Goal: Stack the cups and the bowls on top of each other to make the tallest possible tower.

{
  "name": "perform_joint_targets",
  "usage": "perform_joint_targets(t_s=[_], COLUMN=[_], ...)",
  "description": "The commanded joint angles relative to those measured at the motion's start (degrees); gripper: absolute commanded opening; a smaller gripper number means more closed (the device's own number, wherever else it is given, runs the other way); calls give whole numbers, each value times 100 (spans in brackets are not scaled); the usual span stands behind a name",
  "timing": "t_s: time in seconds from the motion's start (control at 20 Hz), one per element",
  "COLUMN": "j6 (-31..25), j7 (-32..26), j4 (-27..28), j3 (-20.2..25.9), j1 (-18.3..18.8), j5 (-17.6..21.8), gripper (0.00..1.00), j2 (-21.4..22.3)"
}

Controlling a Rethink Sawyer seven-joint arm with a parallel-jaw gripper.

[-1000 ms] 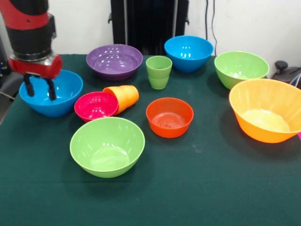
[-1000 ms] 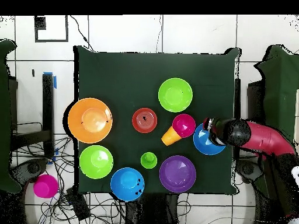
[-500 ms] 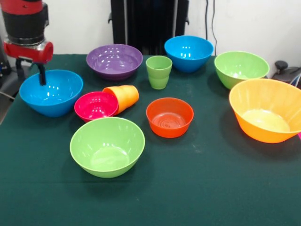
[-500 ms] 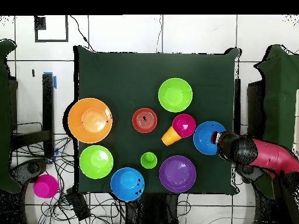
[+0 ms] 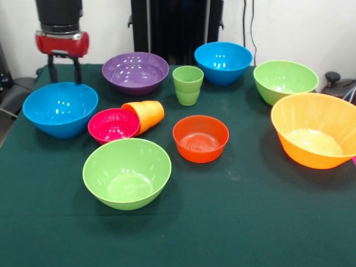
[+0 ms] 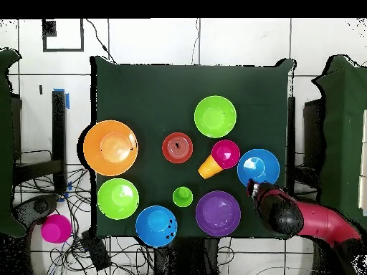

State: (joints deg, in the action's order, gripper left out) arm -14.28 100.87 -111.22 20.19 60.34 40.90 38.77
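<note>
Nothing is stacked yet. All my bowls (image 5: 127, 172) and cups (image 5: 187, 84) sit on the counter (image 5: 233, 222); the orange cup (image 5: 146, 114) lies tipped. My hand (image 5: 63, 69) is open, empty, behind the blue bowl (image 5: 60, 108).

Red-and-black robot arm (image 6: 304, 218) enters from lower right, its end between glossy purple plastic bowl (image 6: 217, 213) and glossy blue plastic bowl (image 6: 259, 167) (fingers not discernible). Tipped orange plastic tumbler (image 6: 208, 168) touches small magenta bowl (image 6: 226, 154). Light green tumbler (image 6: 183, 196) upright, apart from the bowls.
</note>
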Motion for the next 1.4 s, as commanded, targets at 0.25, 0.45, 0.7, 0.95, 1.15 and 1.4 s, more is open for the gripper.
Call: perform_joint_targets(t_s=[0.25, 0.45, 0.7, 0.95, 1.15, 1.4], j6=[673, 314, 116, -284, -468, -528], j7=[-138, -284, -427, -673, -702, -617], j4=[-239, 14, 142, 374, 507, 524], j3=[237, 483, 764, 1139, 1253, 1318], j1=[-251, -170, -188, -218, -219, -165], j5=[917, 795, 665, 454, 376, 389], gripper=[100, 100, 100, 100, 100, 100], j2=[-618, -755, -608, -523, -544, -586])
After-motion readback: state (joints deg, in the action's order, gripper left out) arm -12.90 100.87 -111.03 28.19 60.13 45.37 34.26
